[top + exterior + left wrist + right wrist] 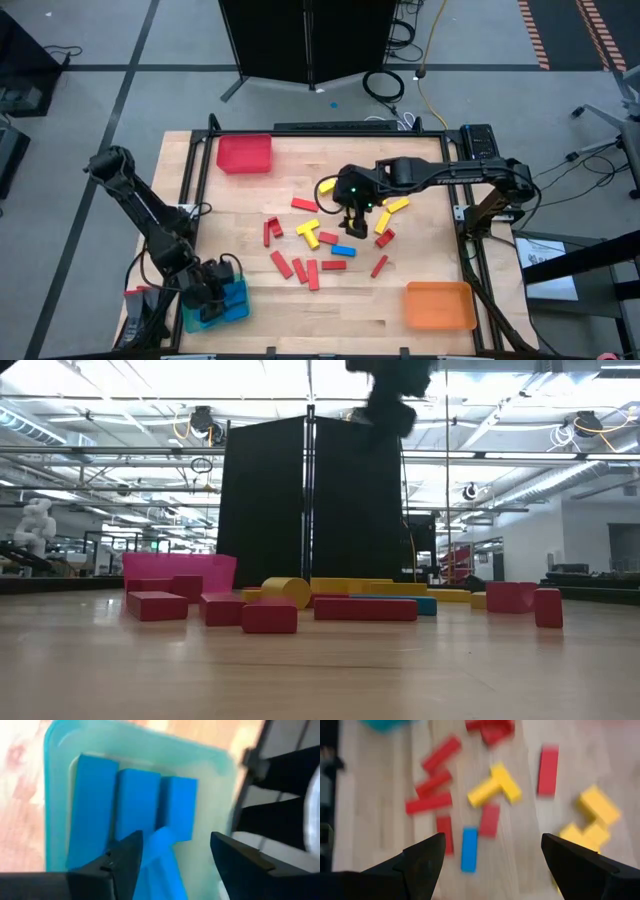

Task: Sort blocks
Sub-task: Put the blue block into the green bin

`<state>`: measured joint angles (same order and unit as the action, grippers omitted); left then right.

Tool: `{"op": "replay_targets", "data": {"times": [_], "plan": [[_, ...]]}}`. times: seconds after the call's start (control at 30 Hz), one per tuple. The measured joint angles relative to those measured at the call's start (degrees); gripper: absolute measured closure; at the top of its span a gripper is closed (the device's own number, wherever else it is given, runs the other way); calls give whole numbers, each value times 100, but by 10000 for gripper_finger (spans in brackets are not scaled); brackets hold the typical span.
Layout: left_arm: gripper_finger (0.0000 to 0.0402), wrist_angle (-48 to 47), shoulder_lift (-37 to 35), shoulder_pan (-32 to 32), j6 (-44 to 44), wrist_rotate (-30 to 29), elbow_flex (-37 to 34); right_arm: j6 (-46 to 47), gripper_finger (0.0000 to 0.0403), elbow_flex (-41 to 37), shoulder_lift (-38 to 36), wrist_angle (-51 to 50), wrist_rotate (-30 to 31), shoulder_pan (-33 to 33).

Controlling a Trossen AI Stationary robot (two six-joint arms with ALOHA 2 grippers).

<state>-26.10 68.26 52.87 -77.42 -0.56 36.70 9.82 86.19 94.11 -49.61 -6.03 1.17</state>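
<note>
From above, the left tool (212,293) hangs over the blue tray (236,305), while the right tool (353,217) hovers above the scattered blocks (308,268) mid-tabletop (360,310), well apart from that tray. Level view: red blocks in front of the red tray (180,567). Left wrist: fingers parted, a blue block (160,865) between them above three others in the blue tray. Right wrist: fingers wide, empty, over a lone blue block (469,849).

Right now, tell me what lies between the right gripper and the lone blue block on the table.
Nothing: in the right wrist view the open right gripper hovers above the blue block, only bare table between.
</note>
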Motion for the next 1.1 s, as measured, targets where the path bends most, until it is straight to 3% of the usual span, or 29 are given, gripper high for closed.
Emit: {"op": "replay_targets", "data": {"times": [0.2, 0.5, 0.67, 0.97, 1.1], "plan": [[160, -17, -626, -168, 23, -113, 155, 239, 78, -834, 0, -49, 8, -162], [159, -35, -1532, -470, 200, -996, 167, 1136, 78, -2675, 209, 2553, 114, -665], [159, -41, -1831, -672, 502, -1479, 167, 903, 78, -2754, 587, 2766, 577, -805], [159, -37, -1964, -944, 783, -1810, 167, 922, 79, -2625, 1285, 2855, 688, -973], [159, -43, -1964, -1012, 785, -1820, 167, 1216, 107, -2614, 1456, 2729, 1040, -1074]]}}
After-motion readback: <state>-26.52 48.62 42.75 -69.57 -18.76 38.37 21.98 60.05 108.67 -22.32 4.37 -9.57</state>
